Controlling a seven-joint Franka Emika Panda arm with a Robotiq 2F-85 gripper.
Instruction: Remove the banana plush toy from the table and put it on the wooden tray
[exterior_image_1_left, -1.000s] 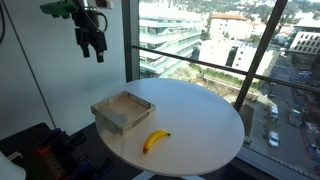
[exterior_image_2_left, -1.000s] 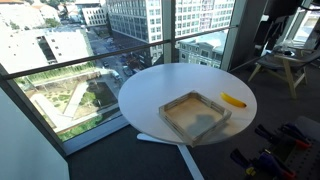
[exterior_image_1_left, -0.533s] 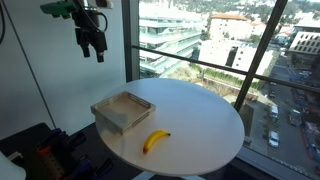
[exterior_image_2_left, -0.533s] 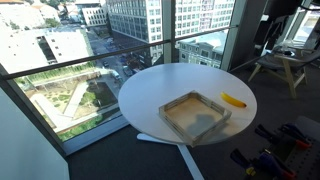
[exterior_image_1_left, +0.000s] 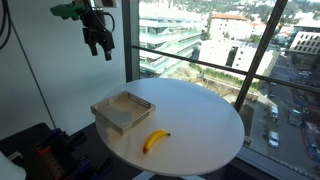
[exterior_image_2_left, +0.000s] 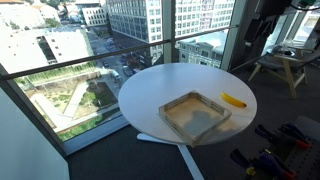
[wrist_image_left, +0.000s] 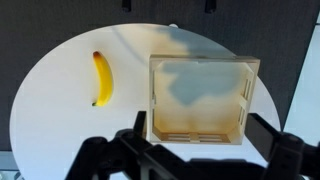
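Fingers: the two dark fingers (wrist_image_left: 97, 156) stand wide apart at the lower edge of the wrist view, with nothing between them.
Gripper: the gripper (exterior_image_1_left: 101, 51) hangs pointing down, high above the table and well apart from everything on it.
Arm: the arm (exterior_image_1_left: 75, 10) comes down from the top edge of an exterior view, dark with green parts.
Under the gripper: the wrist view looks straight down on the tray and the banana, both far below.
Banana: the banana (exterior_image_1_left: 155, 141) (exterior_image_2_left: 233, 100) (wrist_image_left: 100, 78) lies flat on the table, outside the tray and near it, not touching it.
Banana, lie: in the wrist view it runs roughly along the tray's near side, its curve bulging towards the tray, darker at the tips.
Tray: the tray (exterior_image_1_left: 106, 119) (exterior_image_2_left: 195, 115) (wrist_image_left: 200, 95) sits flat on the table, square, light wood, with low walls.
Tray, inside: its pale bottom shows bare, crossed by soft patches of shadow.
Tray, place: in an exterior view one corner comes close to the table's edge.
Table: the table (exterior_image_1_left: 205, 120) (exterior_image_2_left: 150, 85) (wrist_image_left: 55, 115) is round, white and smooth.
Window: tall panes (exterior_image_1_left: 220, 40) stand behind the table, with city buildings far below.
Task state: the banana is on the table, not on the tray.
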